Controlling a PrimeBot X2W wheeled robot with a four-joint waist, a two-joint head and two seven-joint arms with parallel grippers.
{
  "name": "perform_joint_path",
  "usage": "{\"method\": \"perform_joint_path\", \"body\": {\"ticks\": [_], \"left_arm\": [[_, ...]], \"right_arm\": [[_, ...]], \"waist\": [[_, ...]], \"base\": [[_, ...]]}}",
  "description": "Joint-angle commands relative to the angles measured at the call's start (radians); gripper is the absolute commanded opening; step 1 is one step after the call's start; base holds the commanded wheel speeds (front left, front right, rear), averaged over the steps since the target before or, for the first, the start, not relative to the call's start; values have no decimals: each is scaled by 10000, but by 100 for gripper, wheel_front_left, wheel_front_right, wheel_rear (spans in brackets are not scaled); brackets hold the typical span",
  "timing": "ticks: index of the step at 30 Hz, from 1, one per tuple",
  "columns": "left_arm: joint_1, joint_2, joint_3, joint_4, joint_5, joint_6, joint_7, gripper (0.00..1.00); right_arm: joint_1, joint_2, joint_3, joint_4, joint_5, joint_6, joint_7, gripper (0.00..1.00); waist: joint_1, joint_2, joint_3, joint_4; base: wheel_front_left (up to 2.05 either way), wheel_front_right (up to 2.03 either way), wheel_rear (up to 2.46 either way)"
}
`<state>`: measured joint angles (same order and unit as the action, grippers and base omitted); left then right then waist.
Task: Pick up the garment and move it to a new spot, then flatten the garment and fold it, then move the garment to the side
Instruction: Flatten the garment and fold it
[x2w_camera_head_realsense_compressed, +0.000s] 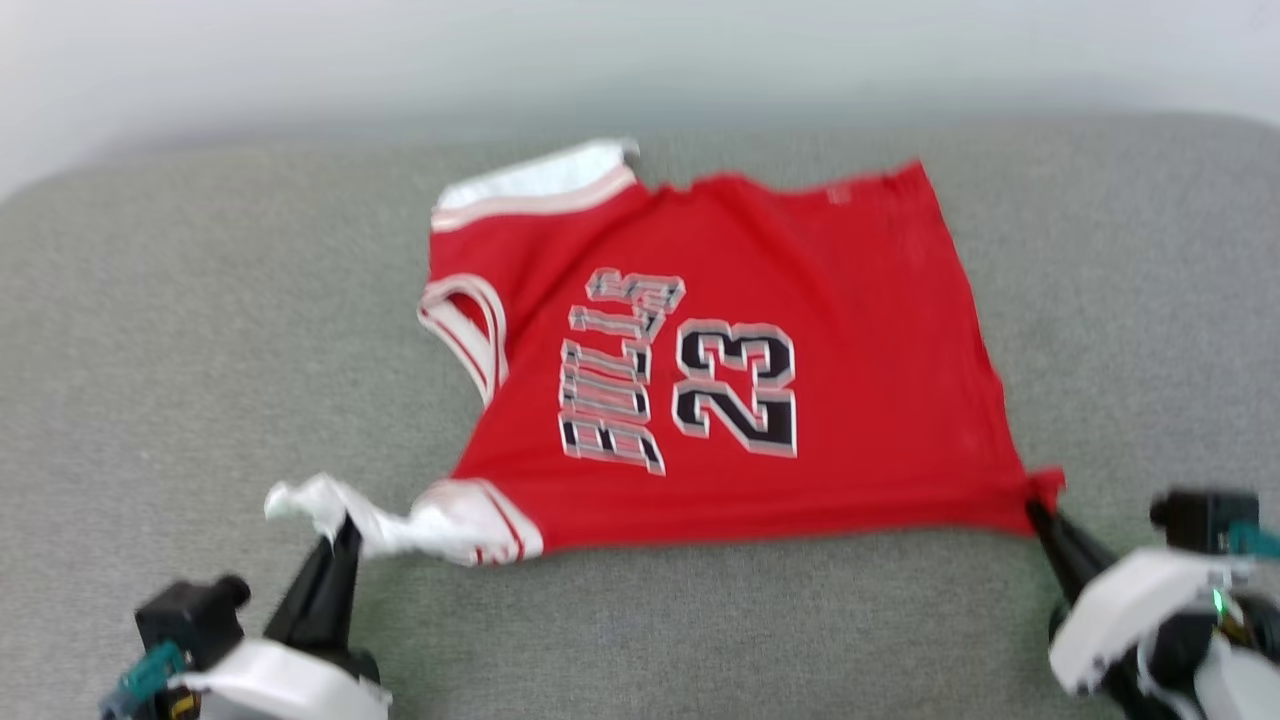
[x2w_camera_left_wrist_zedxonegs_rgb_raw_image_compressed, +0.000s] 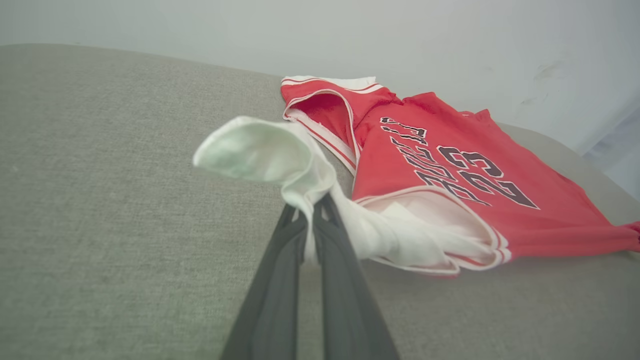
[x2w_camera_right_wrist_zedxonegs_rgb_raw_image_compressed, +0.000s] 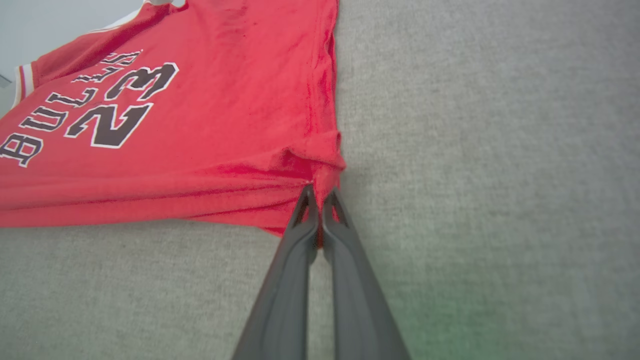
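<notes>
Fingers of the left gripper (x2w_camera_head_realsense_compressed: 345, 528) are clamped tight on the white near sleeve (x2w_camera_left_wrist_zedxonegs_rgb_raw_image_compressed: 260, 150) of the garment (x2w_camera_head_realsense_compressed: 850, 350), no gap showing between them; the sleeve cloth is bunched at the tips and flares out beyond them in a crumpled fold. The right gripper (x2w_camera_head_realsense_compressed: 1035, 512) is likewise pinched shut, grasping the near hem corner (x2w_camera_right_wrist_zedxonegs_rgb_raw_image_compressed: 327, 165) of the red body, which puckers into small wrinkles just where the dark tips meet it. The garment lies spread on a grey fabric surface (x2w_camera_head_realsense_compressed: 160, 330), chest side up, with the block lettering and the number 23 facing upward; the striped neck opening points toward the robot's left and the hem toward its right. The near edge runs in a nearly straight, taut line from one gripper to the other; the far white sleeve (x2w_camera_head_realsense_compressed: 545, 178) rests flat at the far left corner. A pale wall (x2w_camera_left_wrist_zedxonegs_rgb_raw_image_compressed: 200, 25) rises behind the surface's far edge.
</notes>
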<state>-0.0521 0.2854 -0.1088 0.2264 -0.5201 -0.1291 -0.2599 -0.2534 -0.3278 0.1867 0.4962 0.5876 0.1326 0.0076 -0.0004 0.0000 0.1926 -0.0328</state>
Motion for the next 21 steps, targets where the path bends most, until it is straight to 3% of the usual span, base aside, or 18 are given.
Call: {"method": "perform_joint_path", "body": {"ticks": [1,9,13,21], "left_arm": [[537,119,72,-42,4,115,12,0],[2178,61,-15,-975,-354,397,617,0],[2613,91,-12,-1366,-433,539,873,0],[2204,153,-297,-1881,-397,521,1315,0]], "right_arm": [[954,55,-560,-502,-261,-35,261,0],[3999,1156,-2370,-3204,-1405,-35,1908,0],[4772,1597,-2826,-4094,-1840,-33,2530,0],[4800,1950,-3041,-5304,-2693,-30,3641,0]], "waist": [[4,0,-744,157],[4,0,-1629,306],[4,0,-1869,372],[4,0,-1906,327]], "base": [[0,0,0],[0,0,0],[0,0,0],[0,0,0]]}}
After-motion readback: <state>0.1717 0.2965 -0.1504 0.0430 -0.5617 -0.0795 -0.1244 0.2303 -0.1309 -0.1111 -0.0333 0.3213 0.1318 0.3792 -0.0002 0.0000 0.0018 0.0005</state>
